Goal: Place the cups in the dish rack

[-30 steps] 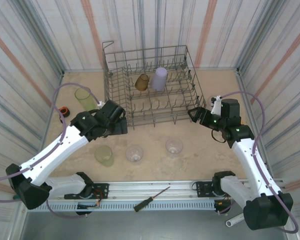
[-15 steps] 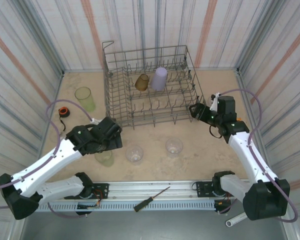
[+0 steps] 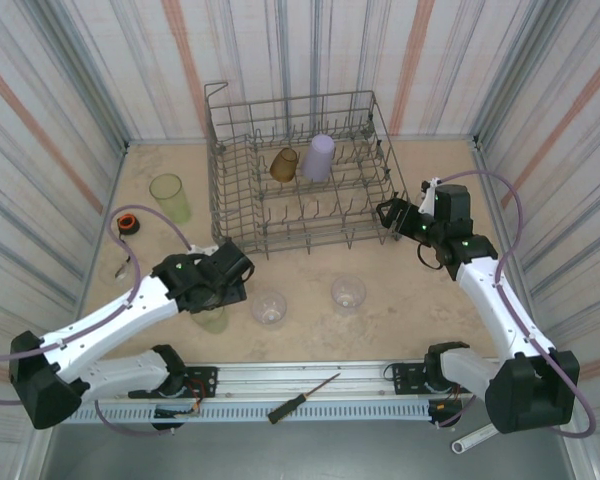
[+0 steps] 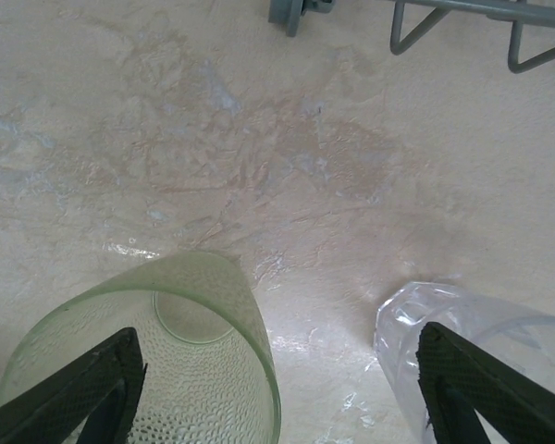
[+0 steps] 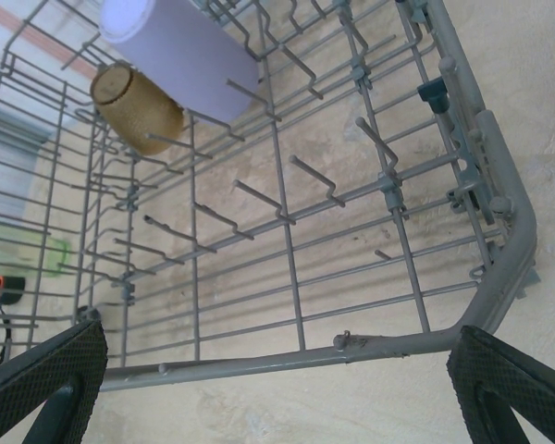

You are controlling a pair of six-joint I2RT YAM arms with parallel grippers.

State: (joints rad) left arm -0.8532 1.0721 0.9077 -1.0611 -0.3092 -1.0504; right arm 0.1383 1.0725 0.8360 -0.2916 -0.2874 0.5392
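Note:
The grey wire dish rack [image 3: 380,140] stands at the back centre, with an amber cup [image 3: 283,163] and a lilac cup [image 3: 320,157] lying among its tines. Another yellow-green cup [image 3: 168,197] stands left of the rack. Two clear cups [image 3: 269,307] [image 3: 348,292] stand in front of it. My left gripper [image 3: 225,290] hangs open over a yellow-green cup [image 4: 166,361]. One of its fingers [image 4: 74,398] shows over that cup's mouth, the other over the clear cup [image 4: 416,324]. My right gripper [image 3: 388,213] is open at the rack's front right corner [image 5: 499,222], holding nothing.
An orange-and-black ring [image 3: 127,223] lies by the left wall. A screwdriver [image 3: 305,397] rests on the rail at the near edge. Striped walls close in the table on three sides. Bare table lies right of the clear cups.
My left arm has swung back from beside the rack to the yellow-green cup near the front, and its jaws have narrowed a little. My right gripper has edged closer to the rack's corner.

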